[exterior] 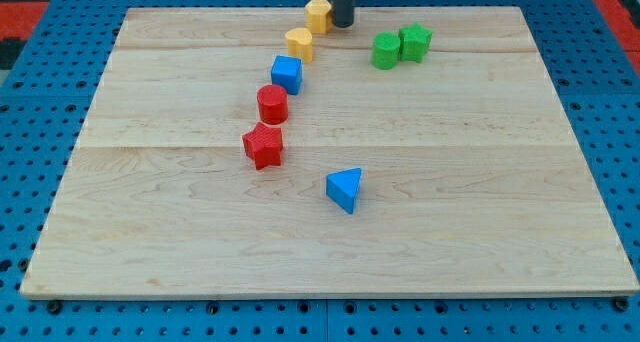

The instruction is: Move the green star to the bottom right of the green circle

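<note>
The green star [416,41] sits near the view's top right of centre, touching the right side of the green circle [386,51]. The star lies slightly higher in the view than the circle. My tip [343,24] is at the view's top centre, just right of a yellow hexagon block [318,15]. It stands to the left of both green blocks and a little above them, apart from the green circle.
A yellow heart [299,44], a blue cube [287,74], a red cylinder [272,104] and a red star [264,145] form a line running down to the left. A blue triangle [345,189] lies near the centre. The wooden board [500,232] rests on a blue grid.
</note>
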Robot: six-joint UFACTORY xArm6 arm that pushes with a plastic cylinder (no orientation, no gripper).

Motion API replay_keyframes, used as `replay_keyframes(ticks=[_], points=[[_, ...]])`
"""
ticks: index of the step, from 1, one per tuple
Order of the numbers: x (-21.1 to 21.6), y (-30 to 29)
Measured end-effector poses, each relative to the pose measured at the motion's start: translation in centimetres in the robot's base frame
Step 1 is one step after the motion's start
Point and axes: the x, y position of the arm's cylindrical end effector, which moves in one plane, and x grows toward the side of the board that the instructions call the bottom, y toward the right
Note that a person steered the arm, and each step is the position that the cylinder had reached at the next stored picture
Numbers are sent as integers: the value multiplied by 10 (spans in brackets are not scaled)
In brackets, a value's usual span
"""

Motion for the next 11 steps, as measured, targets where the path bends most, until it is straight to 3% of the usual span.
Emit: replay_keyframes(ticks=[2,10,11], points=[[4,61],[15,78],[33,78]])
